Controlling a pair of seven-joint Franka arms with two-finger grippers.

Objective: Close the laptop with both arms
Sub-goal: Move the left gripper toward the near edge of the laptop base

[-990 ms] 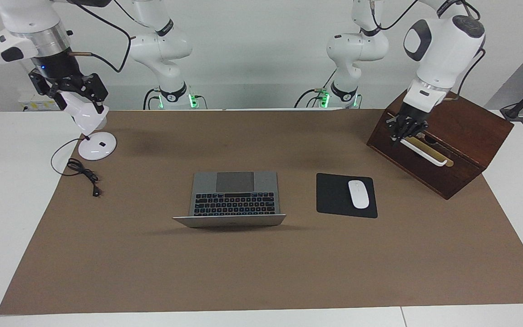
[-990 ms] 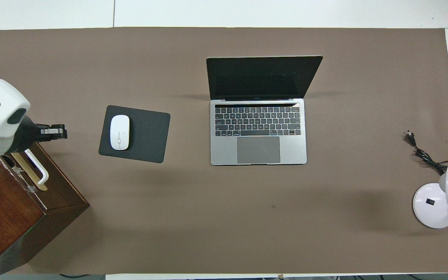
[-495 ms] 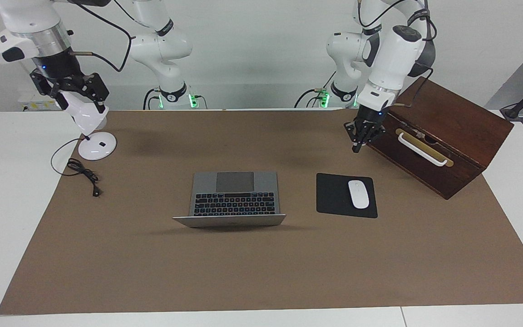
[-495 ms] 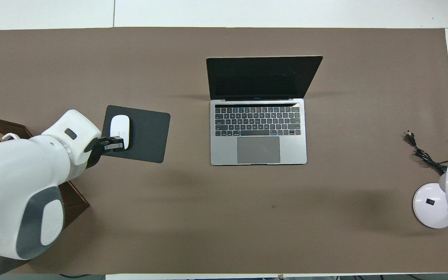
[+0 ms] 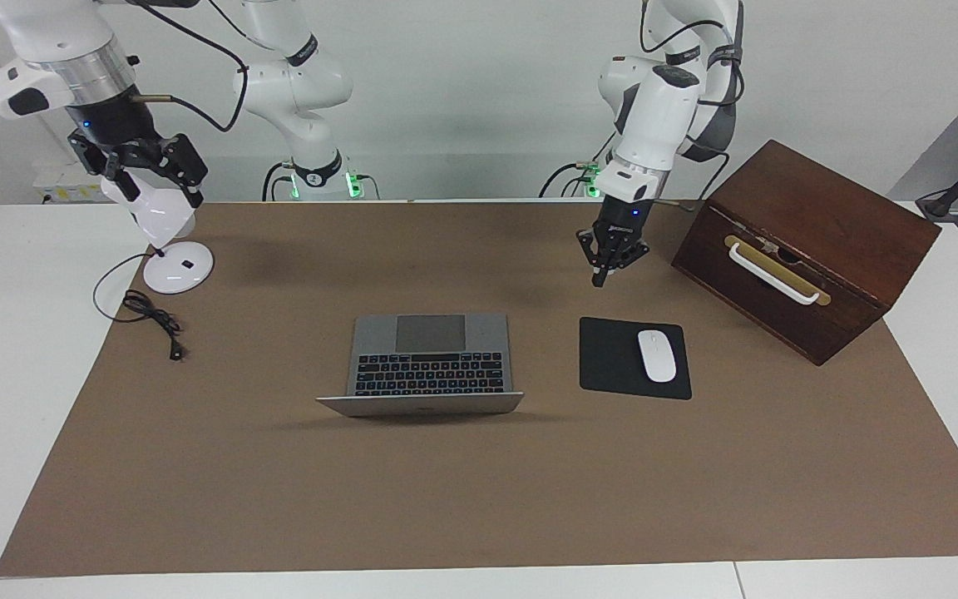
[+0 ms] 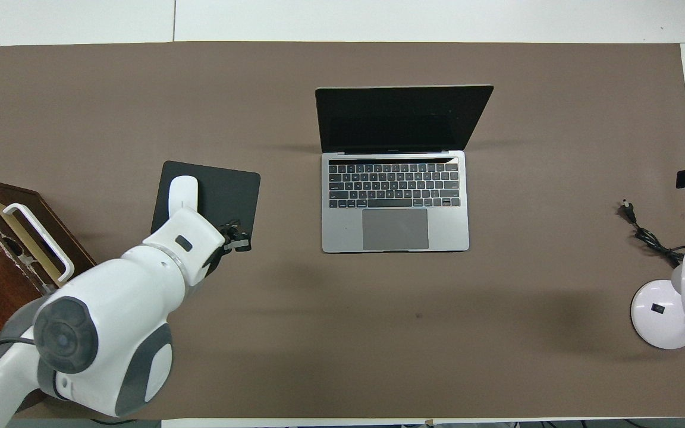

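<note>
Two end effectors hang off the open laptop (image 5: 429,356) at mid-surface: the left end effector (image 5: 605,268), clenched on nothing, over the mat beside the mouse pad (image 5: 634,358); the right end effector (image 5: 145,170), spread, around the desk lamp (image 5: 160,218) head near the surface's corner.

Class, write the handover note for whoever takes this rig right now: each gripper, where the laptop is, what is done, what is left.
Left gripper: shut, empty, in the air over bare mat, between the wooden box and the laptop.
Right gripper: open, at the desk lamp's head.
Laptop: mid-table, lid open, untouched by either arm.
Done: nothing on the laptop.
Left: bring both grippers to the lid and fold it down.
</note>
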